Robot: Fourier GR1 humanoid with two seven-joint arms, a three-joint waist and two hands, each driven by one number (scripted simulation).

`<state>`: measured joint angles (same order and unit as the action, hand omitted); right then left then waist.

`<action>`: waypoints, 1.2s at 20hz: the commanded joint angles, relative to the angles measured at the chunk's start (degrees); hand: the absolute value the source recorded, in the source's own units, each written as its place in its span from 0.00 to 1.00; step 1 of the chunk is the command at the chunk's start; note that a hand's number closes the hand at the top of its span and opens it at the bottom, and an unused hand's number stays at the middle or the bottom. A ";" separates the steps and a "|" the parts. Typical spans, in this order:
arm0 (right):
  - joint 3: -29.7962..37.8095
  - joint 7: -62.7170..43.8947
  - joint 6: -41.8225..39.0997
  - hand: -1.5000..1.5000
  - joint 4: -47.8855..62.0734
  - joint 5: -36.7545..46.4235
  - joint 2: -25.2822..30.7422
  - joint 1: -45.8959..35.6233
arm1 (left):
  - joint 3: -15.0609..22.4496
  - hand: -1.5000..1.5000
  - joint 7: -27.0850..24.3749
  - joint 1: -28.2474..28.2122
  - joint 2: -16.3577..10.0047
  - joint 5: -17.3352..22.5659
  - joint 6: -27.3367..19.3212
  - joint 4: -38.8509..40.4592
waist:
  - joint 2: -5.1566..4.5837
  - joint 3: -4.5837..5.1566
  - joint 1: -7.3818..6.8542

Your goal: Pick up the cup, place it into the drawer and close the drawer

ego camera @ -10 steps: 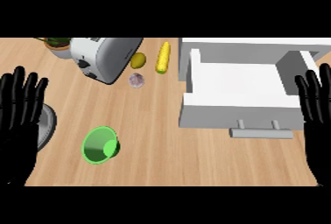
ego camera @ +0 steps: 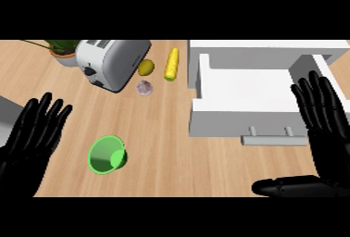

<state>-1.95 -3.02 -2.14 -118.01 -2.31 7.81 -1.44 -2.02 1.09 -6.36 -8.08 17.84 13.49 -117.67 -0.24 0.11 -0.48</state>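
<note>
A green cup lies on its side on the wooden counter at the lower left, its mouth facing up and left. My left hand is open just left of the cup, fingers straight and pointing up, not touching it. The white drawer stands pulled open at the upper right, with a grey bar handle on its front. My right hand is open at the right edge beside the drawer, fingers up and thumb stretched low to the left.
A silver toaster sits at the upper left with a potted plant behind it. A corn cob, an olive-yellow fruit and a garlic bulb lie between the toaster and the drawer.
The view has barely changed. Both hands stay open; the right thumb now shows at the bottom.
</note>
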 commanded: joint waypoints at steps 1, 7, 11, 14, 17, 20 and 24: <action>-1.08 -1.79 -2.11 0.00 3.61 -0.31 0.85 -1.89 | -1.24 0.00 1.07 -4.28 -0.58 7.22 4.54 3.40 | 0.18 -0.07 -0.06; 0.74 -1.49 -3.58 0.00 7.50 -1.02 0.25 -6.07 | -2.33 0.00 3.14 2.14 0.31 2.58 1.10 7.91 | 0.22 -0.11 0.43; 2.49 -4.37 -2.87 0.00 7.83 -1.20 1.28 -11.47 | -6.51 0.00 -6.23 0.49 -2.17 2.87 8.92 20.85 | 0.16 -0.07 0.42; 4.30 -0.60 -5.21 0.00 9.25 -2.81 1.29 -8.39 | -6.31 0.00 -3.00 3.78 -2.16 0.49 6.46 21.42 | 0.22 -0.11 0.48; 5.79 1.14 -6.16 0.00 10.80 -3.28 1.93 -8.76 | -5.90 0.00 -12.79 -0.10 -0.26 -4.36 8.53 27.87 | 0.22 -0.10 0.43; 6.27 -3.06 -7.06 0.00 8.04 -4.80 3.20 -9.63 | -8.06 0.00 -15.38 4.48 -1.96 -6.76 7.79 36.94 | 0.20 -0.09 0.64; 3.47 -2.99 -4.06 0.00 8.24 -0.27 0.89 -10.83 | -10.19 0.00 -23.40 7.38 -3.49 -8.82 9.67 49.28 | 0.18 -0.07 0.66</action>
<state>3.06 -5.11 -7.45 -108.64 -4.74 9.79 -12.13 -9.85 -17.33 -2.46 -10.08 10.44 22.20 -78.44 -0.06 0.03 0.08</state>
